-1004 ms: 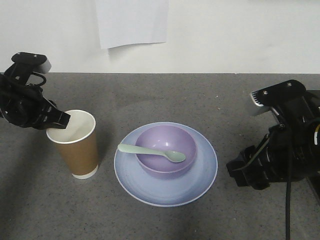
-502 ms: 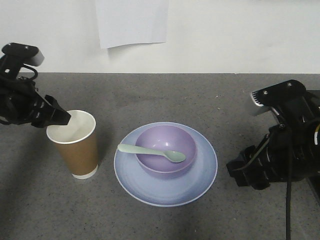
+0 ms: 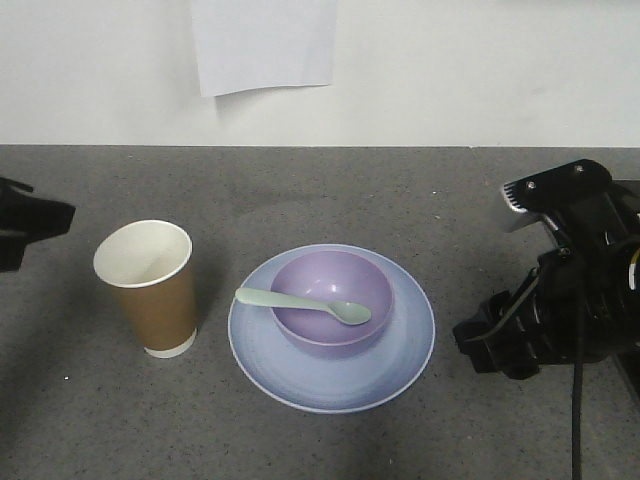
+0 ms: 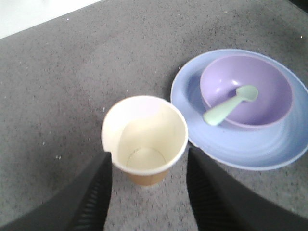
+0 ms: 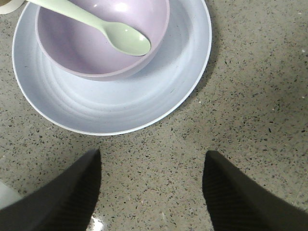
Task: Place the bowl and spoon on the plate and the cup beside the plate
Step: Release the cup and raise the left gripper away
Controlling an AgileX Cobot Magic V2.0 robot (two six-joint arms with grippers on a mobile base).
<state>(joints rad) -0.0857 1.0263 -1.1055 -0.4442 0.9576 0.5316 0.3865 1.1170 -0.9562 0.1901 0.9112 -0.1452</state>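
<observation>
The pale blue plate [image 3: 390, 375] [image 4: 260, 151] [image 5: 120, 103] lies mid-table, and the lavender bowl [image 3: 325, 283] [image 4: 267, 79] [image 5: 82, 48] rests on it. The mint-green spoon [image 3: 300, 303] [image 4: 230, 105] [image 5: 110, 29] lies across the bowl with its handle pointing left. Just left of the plate the brown paper cup [image 3: 150, 285] [image 4: 144, 139] stands upright. At the left edge of the front view my left gripper [image 3: 30, 225] [image 4: 148, 161] is open, above and behind the cup, touching nothing. Right of the plate my right gripper [image 3: 490, 345] [image 5: 151, 161] hangs open over bare tabletop.
The grey speckled tabletop [image 3: 330, 190] runs back to a white wall [image 3: 480, 70], where a sheet of white paper [image 3: 262, 45] hangs.
My left gripper has drawn back from the cup's rim to the left edge of the front view. Cup, plate, bowl, spoon and right arm have stayed put.
</observation>
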